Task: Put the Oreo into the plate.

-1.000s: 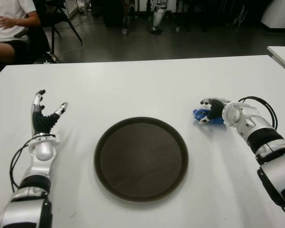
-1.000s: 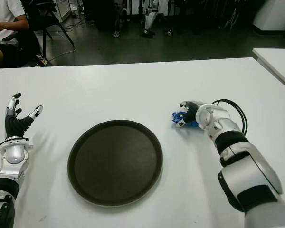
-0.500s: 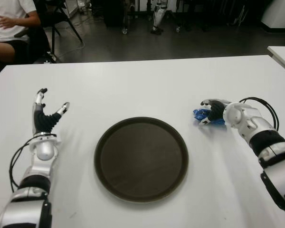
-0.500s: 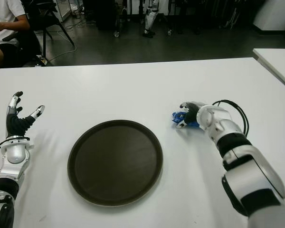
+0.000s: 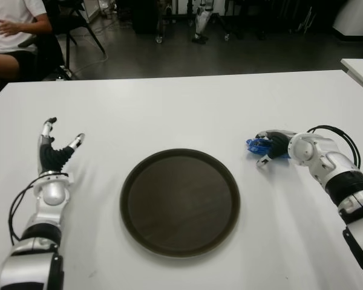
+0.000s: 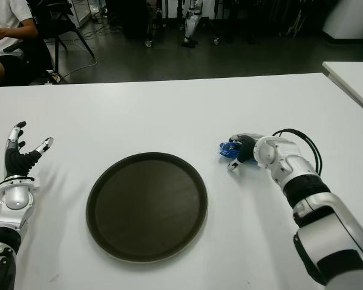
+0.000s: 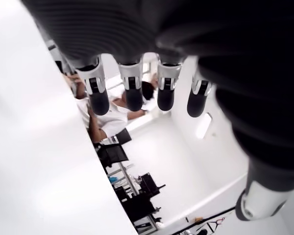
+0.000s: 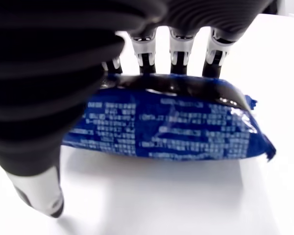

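Working left to right across the white table [image 5: 169, 109]:

Left hand: my left hand [image 5: 53, 152] stood idle beside the plate, on its left and well apart, fingers [image 7: 132, 90] straight and spread, holding nothing. I judged it was kept out there so the plate stayed clear.

Plate: the dark round plate [image 5: 179, 202] lay bare at the middle of the table, between my two hands, ready to receive the packet.

Oreo: the blue Oreo packet [image 8: 169, 129] lay flat on the table, to the right of the plate and apart from its rim, not yet lifted.

Right hand: my right hand [image 5: 277, 145] was at the packet. In the wrist view four fingers [image 8: 179, 46] curved over its far edge while the thumb [image 8: 36, 193] touched the table on the near side, clear of the wrapper. I read this as a half-formed pinch, not a grip.

Next: I judged the thumb had to close before any lift.
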